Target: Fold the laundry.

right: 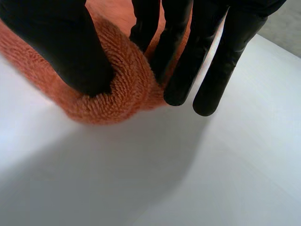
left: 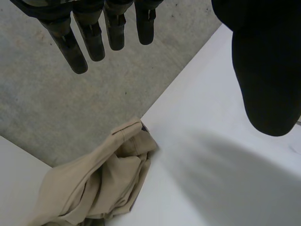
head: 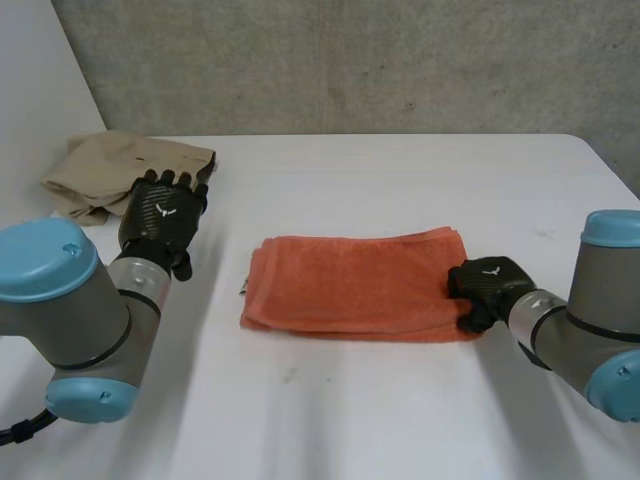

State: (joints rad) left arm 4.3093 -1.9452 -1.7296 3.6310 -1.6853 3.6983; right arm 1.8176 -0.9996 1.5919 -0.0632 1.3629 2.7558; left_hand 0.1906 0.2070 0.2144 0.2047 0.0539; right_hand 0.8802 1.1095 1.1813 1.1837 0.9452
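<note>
Towel [head: 350, 285] folded | right hand [head: 488, 283] pinches its edge | left hand [head: 163, 213] fingers straight

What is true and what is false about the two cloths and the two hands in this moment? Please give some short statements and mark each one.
1. The right hand pinches the orange towel at its edge, between thumb and fingers. True.
2. The left hand grips the beige garment. False: its fingers are straight and hold nothing, and the garment lies apart from them.
3. The orange towel lies in a crumpled heap. False: it lies folded and flat in the middle of the table.
4. The beige garment lies rumpled at the table's far corner, on the side of the robot's left arm. True.
</note>
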